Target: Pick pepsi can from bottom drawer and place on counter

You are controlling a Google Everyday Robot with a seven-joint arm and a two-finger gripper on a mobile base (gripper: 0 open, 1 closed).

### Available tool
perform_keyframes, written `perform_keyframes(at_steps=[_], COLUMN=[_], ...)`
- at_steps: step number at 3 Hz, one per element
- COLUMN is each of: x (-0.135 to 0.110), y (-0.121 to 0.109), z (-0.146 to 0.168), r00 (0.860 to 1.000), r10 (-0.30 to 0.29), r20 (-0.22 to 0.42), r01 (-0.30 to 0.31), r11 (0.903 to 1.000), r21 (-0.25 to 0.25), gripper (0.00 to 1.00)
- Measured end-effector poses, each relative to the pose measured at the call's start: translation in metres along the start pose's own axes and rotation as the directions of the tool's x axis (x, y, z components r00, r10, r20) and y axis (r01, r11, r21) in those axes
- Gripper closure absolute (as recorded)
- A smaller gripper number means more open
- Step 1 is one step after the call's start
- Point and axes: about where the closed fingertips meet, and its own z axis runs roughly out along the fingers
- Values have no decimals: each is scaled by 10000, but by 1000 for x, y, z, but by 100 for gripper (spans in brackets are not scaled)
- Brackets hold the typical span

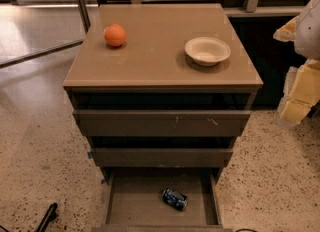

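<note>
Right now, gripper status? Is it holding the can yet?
Gripper: at the right edge beside the counter, open; pepsi can lies in the bottom drawer.

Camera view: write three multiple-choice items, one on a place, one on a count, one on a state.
1. Things on the counter: A one; B four; C two.
2. The pepsi can lies: A on the counter; B in the bottom drawer; C in the claw.
3. The bottom drawer is: A pulled open; B shut; C taken out.
Key: 1 C, an orange and a bowl; 2 B, it rests on the drawer's floor, the claw off at the right edge; 3 A, its inside shows.
</note>
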Motion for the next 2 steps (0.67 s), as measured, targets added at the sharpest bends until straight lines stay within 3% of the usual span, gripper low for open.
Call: perform_keyframes(at_steps=[2], x=[7], y=[1], z=[5], r00=[9996], r10=[275], r20=[-16], r01=[-275], r11=[9996], r21=[-53], gripper=[0])
